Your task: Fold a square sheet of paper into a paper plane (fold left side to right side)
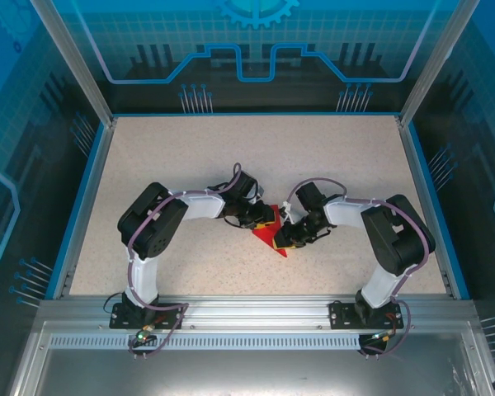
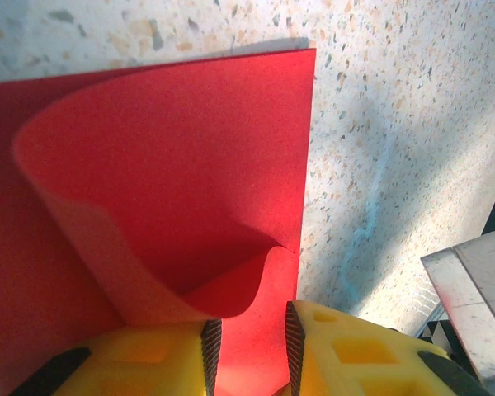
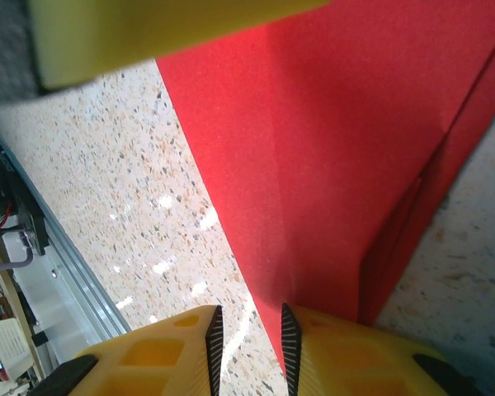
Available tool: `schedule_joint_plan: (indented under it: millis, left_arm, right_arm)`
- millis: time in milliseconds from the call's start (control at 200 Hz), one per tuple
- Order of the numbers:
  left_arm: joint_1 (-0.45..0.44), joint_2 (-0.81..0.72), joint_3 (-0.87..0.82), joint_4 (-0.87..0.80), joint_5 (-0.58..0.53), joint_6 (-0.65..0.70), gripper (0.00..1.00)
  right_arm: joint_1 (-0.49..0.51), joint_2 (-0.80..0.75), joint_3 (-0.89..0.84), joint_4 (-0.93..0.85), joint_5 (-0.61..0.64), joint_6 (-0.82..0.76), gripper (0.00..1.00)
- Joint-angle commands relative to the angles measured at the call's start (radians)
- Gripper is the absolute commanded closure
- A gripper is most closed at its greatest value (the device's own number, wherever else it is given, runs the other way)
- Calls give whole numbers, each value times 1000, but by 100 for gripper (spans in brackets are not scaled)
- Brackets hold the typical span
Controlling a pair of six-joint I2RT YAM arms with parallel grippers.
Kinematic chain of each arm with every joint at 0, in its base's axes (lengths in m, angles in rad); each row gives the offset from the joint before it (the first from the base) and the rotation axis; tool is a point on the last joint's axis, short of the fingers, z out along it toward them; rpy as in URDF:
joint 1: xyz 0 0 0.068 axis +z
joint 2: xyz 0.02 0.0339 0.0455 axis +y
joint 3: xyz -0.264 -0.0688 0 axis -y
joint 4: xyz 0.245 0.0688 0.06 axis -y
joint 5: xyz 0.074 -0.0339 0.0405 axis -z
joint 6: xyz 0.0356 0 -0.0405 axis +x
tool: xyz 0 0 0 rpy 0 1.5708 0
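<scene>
We see the red paper (image 1: 266, 237) lying mid-table (image 1: 190, 157), with both arms (image 1: 153, 223) bent in over it.

Nearest us, the two arms rise from their bases at the table's near edge and fold inward. The left gripper (image 2: 249, 320) has its fingers a narrow gap apart with red paper in the gap. A flap curls up from beside one finger and arches over the flat sheet, and we cannot tell whether the fingers pinch it. The right gripper (image 3: 247, 318) stands just as narrowly parted, clamping nothing. The paper's creased, layered tip runs in under one finger, and speckled table shows through the rest of the gap. From above, the paper is a partly folded wedge, its point toward the bases, lying between the two grippers.
</scene>
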State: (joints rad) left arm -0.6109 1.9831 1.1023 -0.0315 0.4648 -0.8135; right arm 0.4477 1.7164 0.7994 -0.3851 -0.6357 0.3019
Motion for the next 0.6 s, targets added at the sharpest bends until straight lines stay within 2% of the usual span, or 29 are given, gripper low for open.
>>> schedule_joint_plan:
  millis: [0, 595]
  left_arm:
    - [-8, 43, -42, -119, -64, 0, 69]
    - [-6, 48, -30, -134, -71, 4, 69]
  right_arm:
    - [21, 24, -24, -75, 16, -20, 72]
    - [47, -9, -61, -183, 29, -23, 72]
